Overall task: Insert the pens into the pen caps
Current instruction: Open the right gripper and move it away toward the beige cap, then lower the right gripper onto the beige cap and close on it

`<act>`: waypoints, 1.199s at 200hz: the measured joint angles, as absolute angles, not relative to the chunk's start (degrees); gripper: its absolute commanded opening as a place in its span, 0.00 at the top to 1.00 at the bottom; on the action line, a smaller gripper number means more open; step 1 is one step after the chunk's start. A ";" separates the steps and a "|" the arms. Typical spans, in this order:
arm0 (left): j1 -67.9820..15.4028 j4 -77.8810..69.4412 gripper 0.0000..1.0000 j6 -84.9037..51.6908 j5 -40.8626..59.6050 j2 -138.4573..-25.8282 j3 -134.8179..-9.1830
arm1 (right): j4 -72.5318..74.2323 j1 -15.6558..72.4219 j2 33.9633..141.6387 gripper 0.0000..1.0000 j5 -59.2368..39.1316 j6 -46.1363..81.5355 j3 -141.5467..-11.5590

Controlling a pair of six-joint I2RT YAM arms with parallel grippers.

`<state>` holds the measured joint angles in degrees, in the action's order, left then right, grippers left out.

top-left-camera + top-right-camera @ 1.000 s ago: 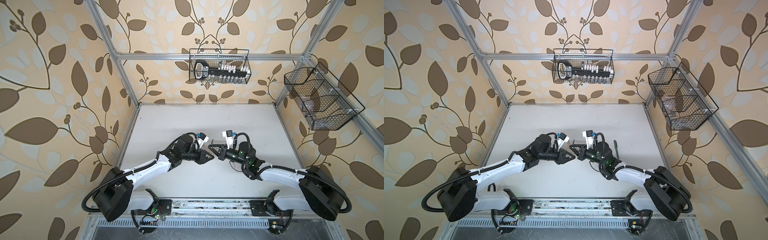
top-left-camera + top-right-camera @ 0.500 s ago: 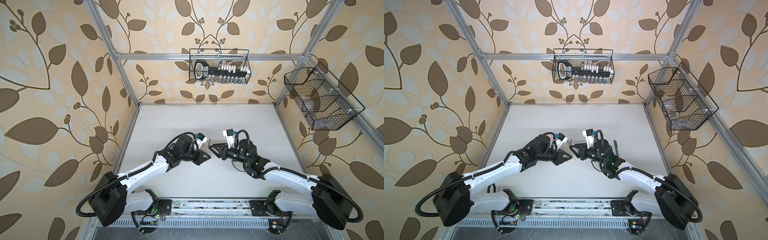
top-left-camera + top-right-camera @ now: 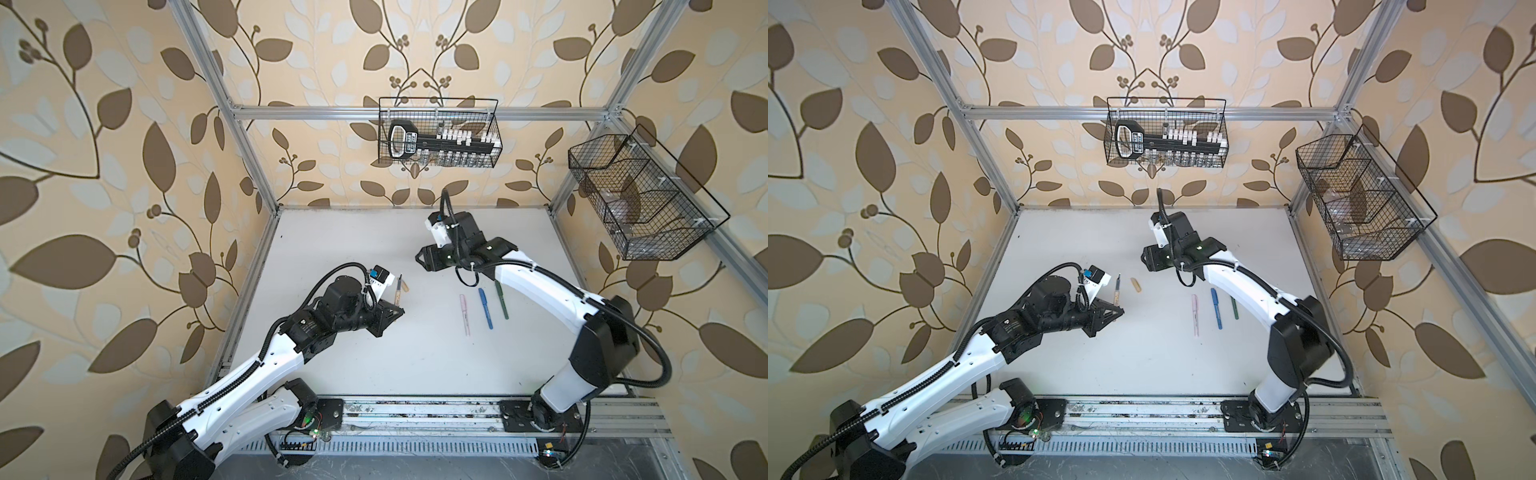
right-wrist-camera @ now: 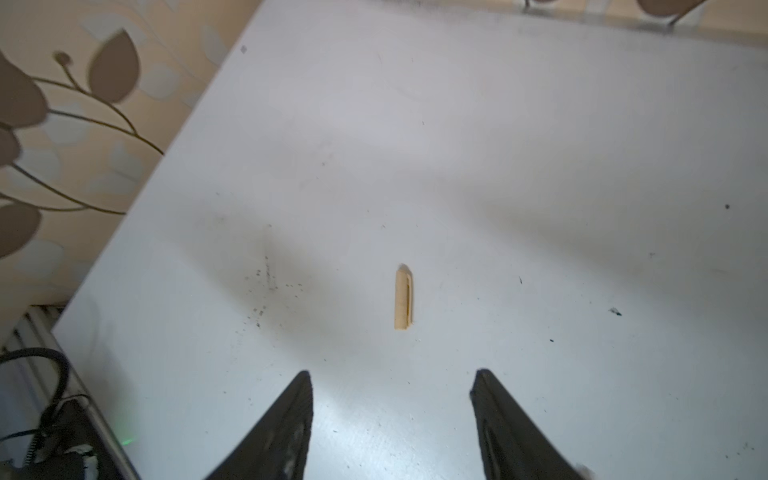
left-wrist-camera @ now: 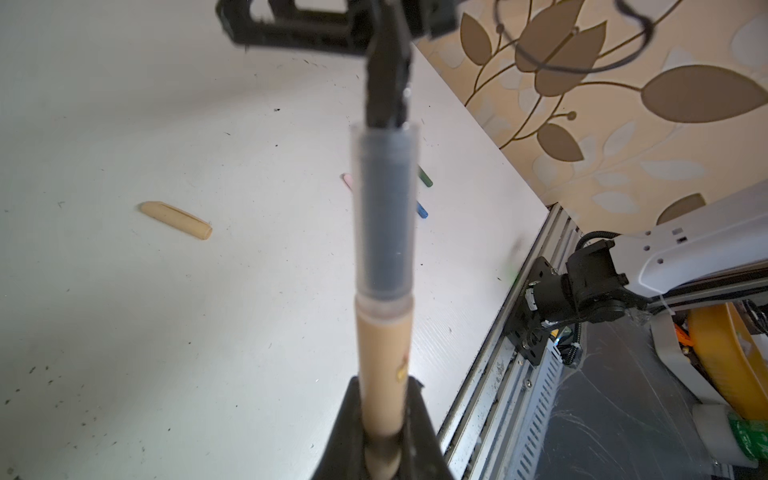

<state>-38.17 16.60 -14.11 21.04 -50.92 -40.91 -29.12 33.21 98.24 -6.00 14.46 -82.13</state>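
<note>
My left gripper (image 3: 398, 310) (image 3: 1120, 311) is shut on the lower barrel of the tan pen (image 5: 384, 353), whose clear section and dark tip stick out past the fingers (image 5: 349, 432). The tan pen cap (image 3: 406, 286) (image 3: 1135, 284) (image 5: 176, 220) lies flat on the white table just beyond that tip. Farther back my right gripper (image 3: 419, 259) (image 4: 392, 382) hangs open and empty above the table, with the tan cap (image 4: 403, 299) ahead of its jaws. The pink pen (image 3: 464, 313), blue pen (image 3: 485, 307) and green pen (image 3: 502, 299) lie side by side under the right arm.
A wire basket (image 3: 438, 133) with a black tool hangs on the back wall. Another wire basket (image 3: 640, 199) hangs on the right wall. Aluminium frame posts (image 3: 249, 166) edge the table, and a metal rail (image 3: 415, 419) runs along its front.
The grippers met tip to tip at mid-table. Now the right one has opened and pulled back, the tan cap lies on the table, and the left arm has drawn left with the pen.
</note>
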 measured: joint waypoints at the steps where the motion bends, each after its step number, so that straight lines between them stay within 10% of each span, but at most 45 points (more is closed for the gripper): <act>1: -38.17 16.62 1.00 -14.06 20.99 -50.89 -40.88 | -29.45 33.23 98.67 0.38 -5.93 14.35 -82.35; 240: -38.20 17.41 1.00 -12.29 19.00 -47.94 -36.25 | -40.25 38.70 132.77 0.61 -0.91 10.83 -106.80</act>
